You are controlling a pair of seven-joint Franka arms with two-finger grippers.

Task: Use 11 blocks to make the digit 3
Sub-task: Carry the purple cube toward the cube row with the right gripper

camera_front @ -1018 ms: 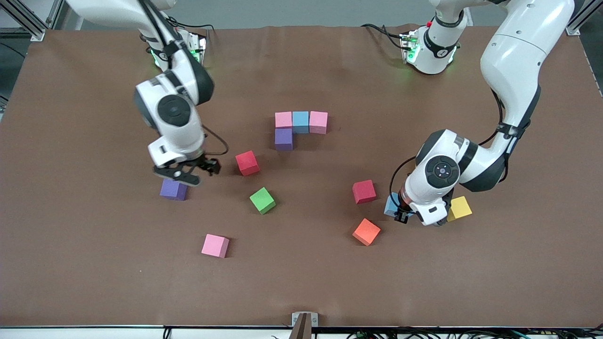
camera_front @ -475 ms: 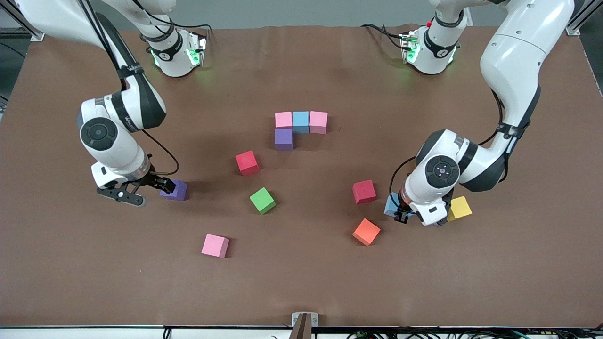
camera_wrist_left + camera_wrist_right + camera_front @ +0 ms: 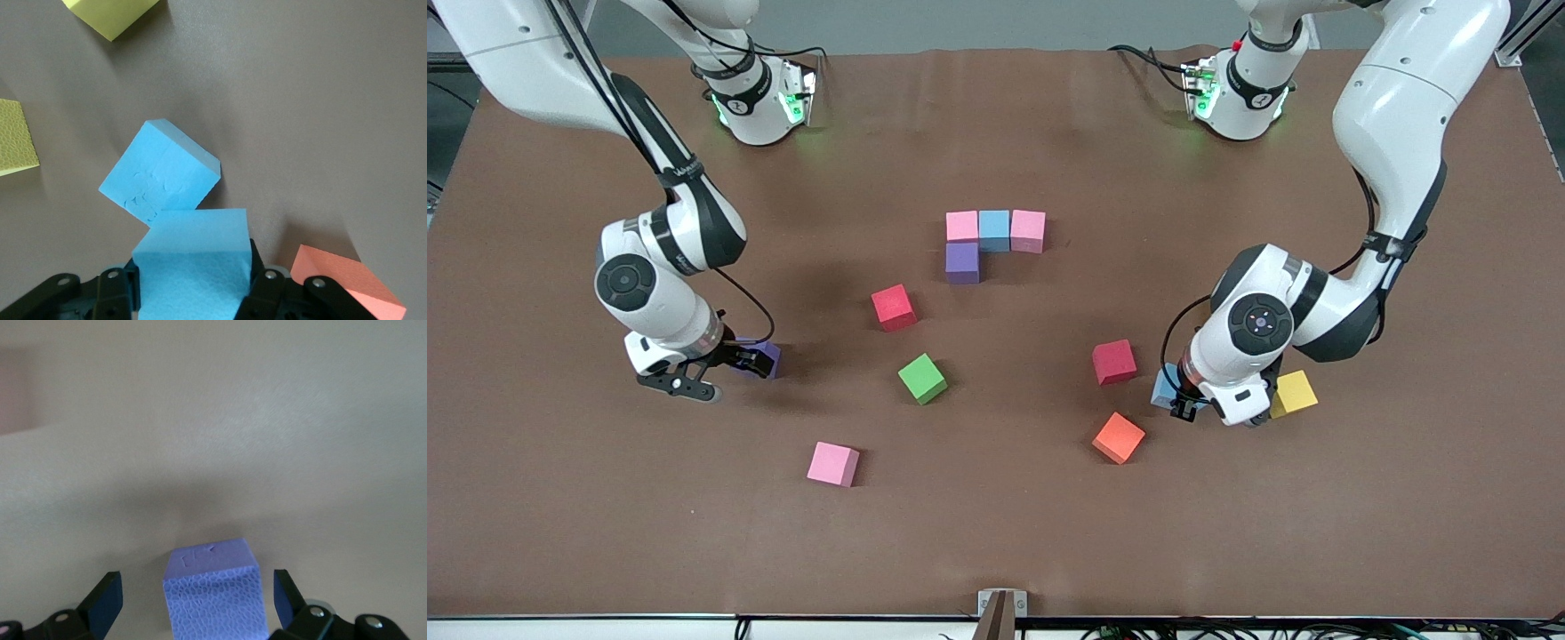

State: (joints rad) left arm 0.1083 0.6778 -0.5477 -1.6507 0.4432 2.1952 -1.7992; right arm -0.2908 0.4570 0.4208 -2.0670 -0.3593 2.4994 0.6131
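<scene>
The digit 3 has begun mid-table as a pink block, a light blue block and a pink block in a row, with a purple block joined below. My left gripper is up off the table, shut on a light blue block above another light blue block. My right gripper is open, its fingers still above a purple block. Loose: red, green, red, orange, pink.
A yellow cube lies right beside the left gripper, partly under its wrist. The left wrist view shows two yellow cubes. The brown mat covers the table.
The right arm swung toward its own end of the table and settled lower, so its open fingers are now above the purple block. The left arm has not moved.
</scene>
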